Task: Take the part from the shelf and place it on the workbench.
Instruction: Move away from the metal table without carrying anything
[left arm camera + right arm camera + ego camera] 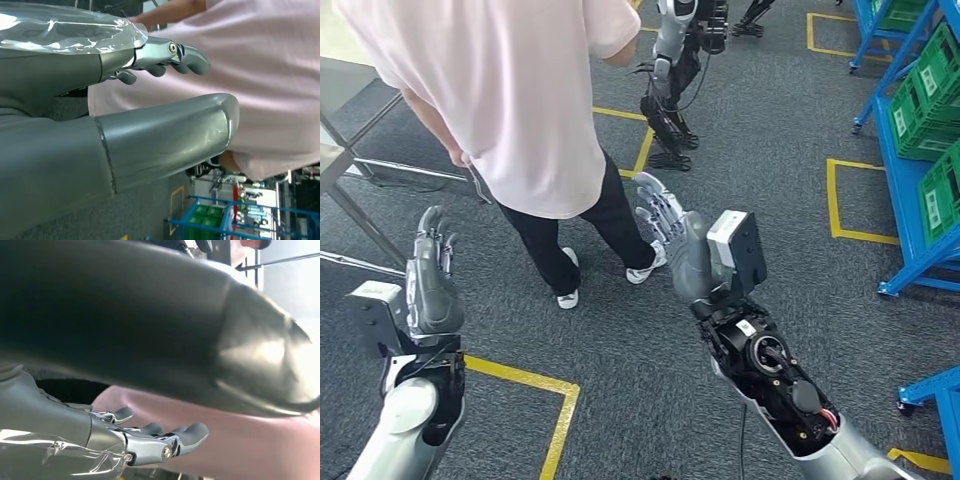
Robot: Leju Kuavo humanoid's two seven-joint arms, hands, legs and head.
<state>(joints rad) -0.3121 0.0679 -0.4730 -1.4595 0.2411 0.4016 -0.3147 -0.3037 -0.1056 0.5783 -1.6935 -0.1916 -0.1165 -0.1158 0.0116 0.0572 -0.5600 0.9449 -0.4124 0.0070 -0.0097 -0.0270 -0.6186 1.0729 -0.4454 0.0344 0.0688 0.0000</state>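
Both my hands are raised over the grey carpet with nothing in them. My left hand (432,282) is at the lower left, fingers pointing up and apart; the left wrist view shows its thumb (166,135) and fingers (177,54) spread with only air between. My right hand (671,235) is in the middle, fingers stretched out toward a person; its fingers (158,442) are likewise apart. A blue shelf (905,190) with green crates (927,90) stands at the far right. I see no part in either hand.
A person in a pink shirt (509,90) and dark trousers stands close ahead, between my hands. Another robot (675,70) stands behind them. Yellow floor lines (561,420) mark boxes on the carpet. A table edge (339,160) is at the far left.
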